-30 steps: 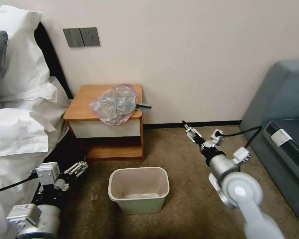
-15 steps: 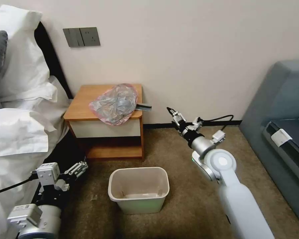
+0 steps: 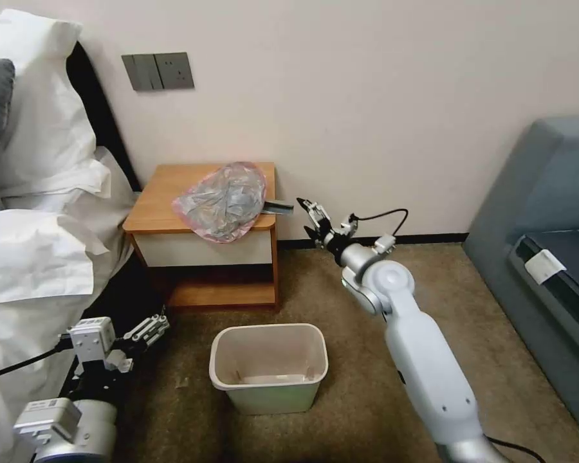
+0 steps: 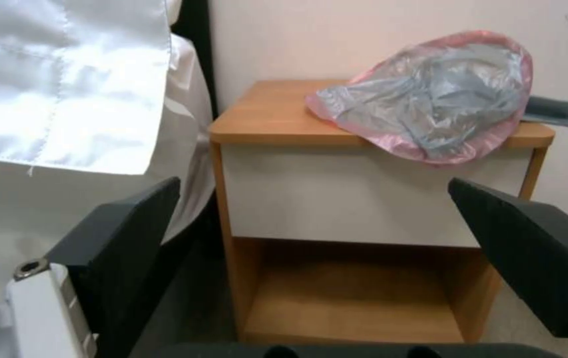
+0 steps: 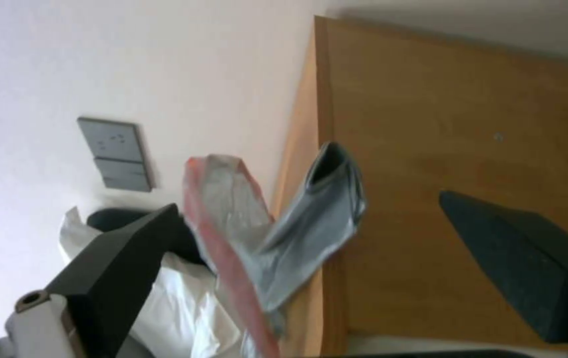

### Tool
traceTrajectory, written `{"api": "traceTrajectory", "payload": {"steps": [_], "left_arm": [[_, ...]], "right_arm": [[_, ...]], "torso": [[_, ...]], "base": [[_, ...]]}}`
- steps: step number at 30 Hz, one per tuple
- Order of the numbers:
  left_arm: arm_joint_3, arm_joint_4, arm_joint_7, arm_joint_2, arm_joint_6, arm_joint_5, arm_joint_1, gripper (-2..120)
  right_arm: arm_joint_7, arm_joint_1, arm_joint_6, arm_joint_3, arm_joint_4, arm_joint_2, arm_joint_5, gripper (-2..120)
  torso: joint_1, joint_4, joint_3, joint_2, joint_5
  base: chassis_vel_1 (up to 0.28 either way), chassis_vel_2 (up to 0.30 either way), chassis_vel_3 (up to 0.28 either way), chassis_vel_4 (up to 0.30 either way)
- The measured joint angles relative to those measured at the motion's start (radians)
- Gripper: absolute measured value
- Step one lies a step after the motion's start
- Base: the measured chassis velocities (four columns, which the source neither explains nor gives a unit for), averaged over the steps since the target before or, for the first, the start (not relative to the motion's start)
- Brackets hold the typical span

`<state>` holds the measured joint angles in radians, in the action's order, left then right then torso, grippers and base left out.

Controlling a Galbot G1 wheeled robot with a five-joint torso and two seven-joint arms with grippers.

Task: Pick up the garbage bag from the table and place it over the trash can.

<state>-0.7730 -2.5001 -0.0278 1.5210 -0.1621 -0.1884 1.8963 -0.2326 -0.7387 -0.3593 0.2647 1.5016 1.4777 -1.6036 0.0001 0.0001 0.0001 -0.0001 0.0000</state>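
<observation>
Beside a bed (image 3: pixel 38 244) with white linen: a small wooden counter (image 3: pixel 167 199) against the wall, set there as a nightstand. On the carpet in front, lower than the counter and well apart from it: an empty cream bin (image 3: pixel 269 366), mouth up and unlined, ready for a liner. On the counter top toward its right front corner: the bag (image 3: pixel 222 200), grey with pink edges, crumpled, drooping over the front edge above the drawer; a grey folded flap (image 3: pixel 278 207) poking out past the right side. Right tool (image 3: pixel 312 217) just beside that flap, released, jaws spread wide on either side of it in the wrist view, apparently lined up for a pinch on the overhang. Left tool (image 3: pixel 149 326) parked low by the bed, released too. No readable writing or brand anywhere.
</observation>
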Motion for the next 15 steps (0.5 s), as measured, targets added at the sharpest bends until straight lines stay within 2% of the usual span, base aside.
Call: {"api": "traceTrajectory", "payload": {"steps": [9, 15], "left_arm": [[0.000, 0.000, 0.002, 0.003, 0.003, 0.005, 0.002, 100], [-0.001, 0.000, 0.002, 0.005, 0.004, 0.005, 0.002, 100]], "right_arm": [[0.032, 0.082, 0.000, -0.027, -0.151, 0.050, 0.041, 100], [0.047, 0.104, 0.013, -0.032, -0.183, 0.070, 0.044, 96]], "torso": [[0.000, 0.0000, 0.000, 0.000, 0.0000], [0.000, 0.0000, 0.000, 0.000, 0.0000]], "base": [[0.000, 0.000, 0.000, 0.000], [0.000, 0.000, 0.000, 0.000]]}}
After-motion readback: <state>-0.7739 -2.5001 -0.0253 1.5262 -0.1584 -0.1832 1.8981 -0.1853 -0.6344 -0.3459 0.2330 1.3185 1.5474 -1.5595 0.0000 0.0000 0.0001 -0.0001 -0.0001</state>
